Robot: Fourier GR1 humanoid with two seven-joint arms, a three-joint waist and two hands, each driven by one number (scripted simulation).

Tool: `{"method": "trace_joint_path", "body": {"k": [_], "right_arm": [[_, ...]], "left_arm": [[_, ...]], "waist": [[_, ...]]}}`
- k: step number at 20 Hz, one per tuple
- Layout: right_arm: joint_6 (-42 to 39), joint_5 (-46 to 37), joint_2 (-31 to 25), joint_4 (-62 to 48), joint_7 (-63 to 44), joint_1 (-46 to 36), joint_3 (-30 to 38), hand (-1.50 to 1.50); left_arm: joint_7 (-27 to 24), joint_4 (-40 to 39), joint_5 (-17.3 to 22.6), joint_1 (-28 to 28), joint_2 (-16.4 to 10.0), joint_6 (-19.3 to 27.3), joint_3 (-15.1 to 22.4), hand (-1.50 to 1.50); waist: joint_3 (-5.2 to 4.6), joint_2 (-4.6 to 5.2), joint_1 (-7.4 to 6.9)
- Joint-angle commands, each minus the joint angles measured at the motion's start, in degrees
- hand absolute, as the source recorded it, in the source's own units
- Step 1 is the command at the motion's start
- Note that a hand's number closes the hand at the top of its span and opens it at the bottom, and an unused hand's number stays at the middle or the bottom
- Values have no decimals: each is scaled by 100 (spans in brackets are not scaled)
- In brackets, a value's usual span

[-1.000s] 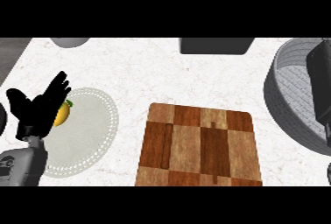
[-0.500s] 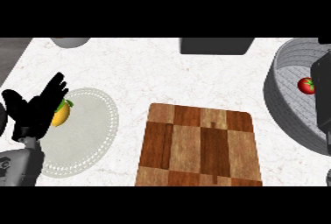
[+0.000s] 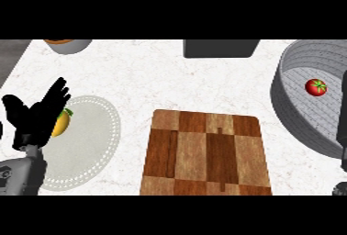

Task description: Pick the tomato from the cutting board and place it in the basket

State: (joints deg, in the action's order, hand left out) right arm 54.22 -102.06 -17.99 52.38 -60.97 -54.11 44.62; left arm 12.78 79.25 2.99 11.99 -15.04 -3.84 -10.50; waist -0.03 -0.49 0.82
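The left hand [image 3: 34, 117] stands at the view's left side, its fingers [image 3: 58, 94] straight and a little apart, pointing up and slightly right, closed on nothing. Just to the right of the fingers' lower part lies a yellow-orange fruit [image 3: 63, 124], its left side hidden behind the hand; whether they touch cannot be told. The fruit rests on the left part of a pale round plate [image 3: 92, 137] with a dotted rim, which spreads right and down from the fingers

Further right of the fingers, past a strip of bare white counter [image 3: 149, 78], lies the wooden cutting board [image 3: 207, 153], a checker of light and dark blocks with nothing on it. Above the fingertips, at the counter's far edge, stands a grey bowl [image 3: 68, 46] with something orange in it, cut by the view's top. Far to the right along that edge sits a dark grey box [image 3: 220, 48]

Farthest from the fingers, at the view's right, is the grey basket [image 3: 288, 114] with tall walls. The tomato [image 3: 315, 87], red with a green stalk, lies inside on its floor, well apart from the board. Of the right hand [image 3: 342, 133] only a dark strip shows at the right edge, crossing the basket's near wall; open or closed cannot be told
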Motion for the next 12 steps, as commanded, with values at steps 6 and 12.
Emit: {"method": "trace_joint_path", "body": {"k": [6,12], "right_arm": [[-181,807,1420,3094,-167,1211,-133,-150],[-1291,1520,1783,4901,-270,2623,-1012,-150]], "left_arm": [[44,7,32,-218,-213,42,-268,0],[-4,71,47,-346,-108,-27,-169,0]], "waist": [[-8,-140,295],[-8,-141,282]]}}
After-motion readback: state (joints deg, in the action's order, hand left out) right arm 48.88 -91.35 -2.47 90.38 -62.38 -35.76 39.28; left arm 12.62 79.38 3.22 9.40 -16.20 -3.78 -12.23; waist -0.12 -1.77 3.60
